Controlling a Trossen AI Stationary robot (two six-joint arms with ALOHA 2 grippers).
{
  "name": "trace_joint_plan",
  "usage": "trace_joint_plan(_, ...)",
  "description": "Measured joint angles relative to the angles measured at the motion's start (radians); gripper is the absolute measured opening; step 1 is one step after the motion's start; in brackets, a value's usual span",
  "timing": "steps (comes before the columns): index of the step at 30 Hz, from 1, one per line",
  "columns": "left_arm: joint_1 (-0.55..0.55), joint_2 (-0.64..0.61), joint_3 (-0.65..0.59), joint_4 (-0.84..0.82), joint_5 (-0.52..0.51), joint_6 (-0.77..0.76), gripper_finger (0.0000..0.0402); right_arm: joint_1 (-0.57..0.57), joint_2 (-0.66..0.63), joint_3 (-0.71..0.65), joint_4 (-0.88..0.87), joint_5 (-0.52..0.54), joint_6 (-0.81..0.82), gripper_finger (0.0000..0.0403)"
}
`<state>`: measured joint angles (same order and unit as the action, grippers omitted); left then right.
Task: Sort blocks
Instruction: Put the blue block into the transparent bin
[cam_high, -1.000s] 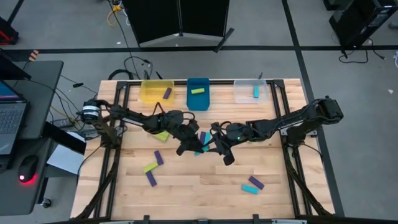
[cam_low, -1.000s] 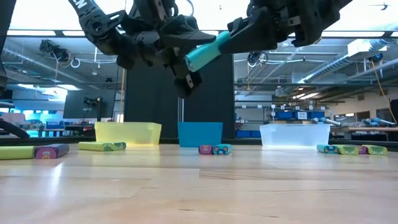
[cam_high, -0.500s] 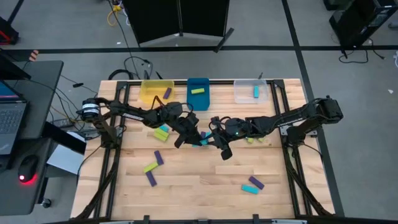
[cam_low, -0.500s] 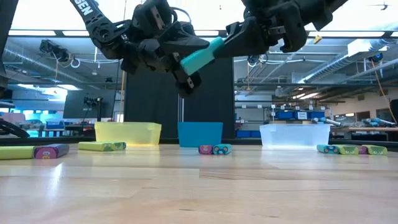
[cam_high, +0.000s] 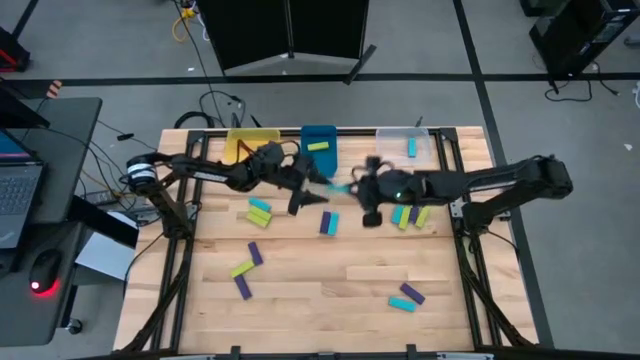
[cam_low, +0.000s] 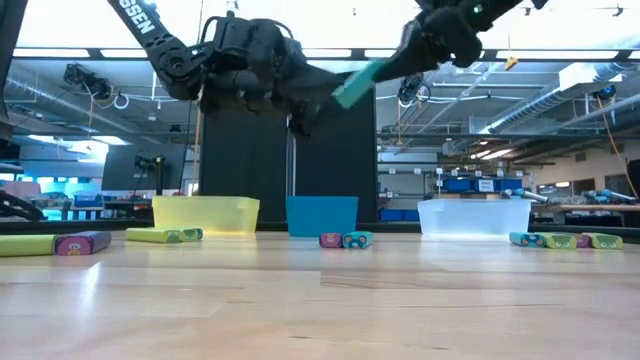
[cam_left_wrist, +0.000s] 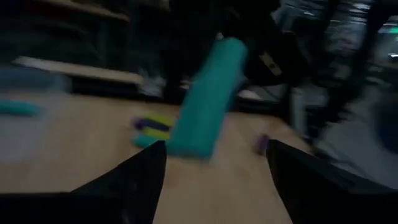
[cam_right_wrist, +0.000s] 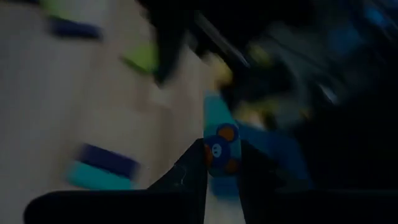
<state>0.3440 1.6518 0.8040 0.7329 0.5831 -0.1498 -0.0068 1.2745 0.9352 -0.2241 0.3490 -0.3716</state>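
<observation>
Near the upper middle of the overhead frame, the right gripper (cam_high: 350, 188) pinches a cyan block (cam_low: 357, 82) above the table; the left gripper (cam_high: 312, 190) beside it is spread wide

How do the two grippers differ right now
The left gripper stands open and empty; the right gripper is shut on the small cyan rectangular block. In the high view, the left one sits before the blue bin, the right one nearer the clear bin. Both hang above the table.
</observation>
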Motion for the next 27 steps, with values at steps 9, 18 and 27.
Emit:
trace_joint_plan(9, 0.047, -0.019, 0.000, 0.063, 0.001, 0.034, 0.0277, -0.382, -0.033, 0.000, -0.210, 0.060, 0.275, 0.0071)
trace_joint_plan(18, 0.047, -0.030, 0.000, 0.069, 0.036, 0.041, 0.0273, -0.710, 0.110, 0.070, -0.405, -0.141, 0.427, 0.0071)
trace_joint_plan(27, 0.048, -0.030, 0.000, 0.087, 0.039, 0.042, 0.0273, -0.859, 0.273, 0.092, -0.387, -0.351, 0.458, 0.0071)
